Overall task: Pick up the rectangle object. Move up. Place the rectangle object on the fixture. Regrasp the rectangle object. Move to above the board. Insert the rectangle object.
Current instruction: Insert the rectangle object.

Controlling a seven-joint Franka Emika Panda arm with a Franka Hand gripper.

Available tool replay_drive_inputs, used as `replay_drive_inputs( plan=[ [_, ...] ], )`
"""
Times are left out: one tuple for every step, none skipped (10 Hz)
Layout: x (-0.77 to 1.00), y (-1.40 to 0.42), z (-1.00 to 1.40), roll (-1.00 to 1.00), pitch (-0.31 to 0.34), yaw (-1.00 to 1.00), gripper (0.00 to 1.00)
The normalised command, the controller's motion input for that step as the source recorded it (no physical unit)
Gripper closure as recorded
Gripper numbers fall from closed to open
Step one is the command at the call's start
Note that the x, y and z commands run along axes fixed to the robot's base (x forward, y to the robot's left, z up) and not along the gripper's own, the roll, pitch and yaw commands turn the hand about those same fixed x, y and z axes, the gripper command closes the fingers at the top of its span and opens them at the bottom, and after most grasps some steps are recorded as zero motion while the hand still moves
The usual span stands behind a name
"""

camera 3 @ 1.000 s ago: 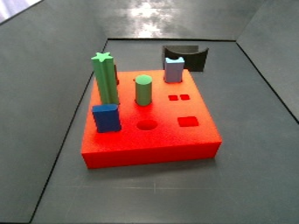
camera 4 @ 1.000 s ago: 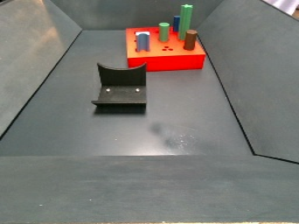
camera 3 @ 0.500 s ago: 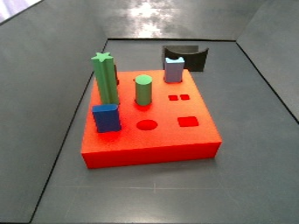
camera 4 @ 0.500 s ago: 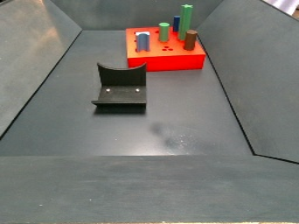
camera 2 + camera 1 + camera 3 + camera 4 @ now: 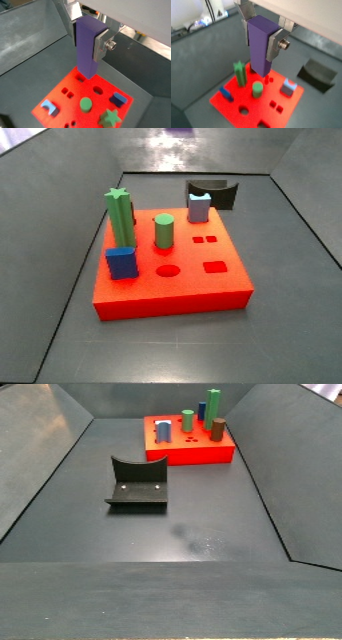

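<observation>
The gripper [image 5: 264,37] hangs high over the board [image 5: 238,100], its silver fingers [image 5: 275,45] pinching the rectangle object [image 5: 261,44] near its upper end, so the purple bar points straight down with most of its length free below the grasp. In both wrist views the bar's lower end sits over the red slab, well clear of it. Neither side view shows the gripper at all, so it must be above their frames.

Below, in a side view, the board carries a green star post [image 5: 119,216], a green cylinder [image 5: 163,230], a blue block [image 5: 122,262] and a lavender peg [image 5: 199,205], with open square holes [image 5: 210,254] and a round hole [image 5: 168,271] towards its right side. The fixture [image 5: 139,484] stands empty on the tabletop [image 5: 201,534], well apart from the board.

The risk I see is alignment. With so long a bar held only near the top, a small tilt or twist would put the tip off the square hole, and it could land on the rim and jam, or skid across the slab. Descending near the tall star post or cylinder could also clip one. If the tip catches while the arm pushes down, the bar may slip in the pads.
</observation>
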Motion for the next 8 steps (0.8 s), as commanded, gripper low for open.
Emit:
replay_drive_inputs(
  plan=[
    [0.73, -0.32, -0.85, -0.06, -0.136, 0.13, 1.0],
    [0.7, -0.2, -0.81, -0.08, -0.129, 0.19, 1.0],
    [0.69, -0.16, -0.8, -0.09, -0.124, 0.22, 1.0],
    [0.67, -0.13, -0.8, -0.1, -0.121, 0.25, 1.0],
    [0.65, -0.07, -0.77, -0.11, -0.123, 0.28, 1.0],
    [0.63, -0.01, -0.73, -0.11, -0.124, 0.31, 1.0],
    [0.51, 0.01, -0.57, -0.11, -0.12, 0.43, 1.0],
    [0.32, 0.0, -0.29, 0.09, -0.151, 0.55, 1.0]
  ],
)
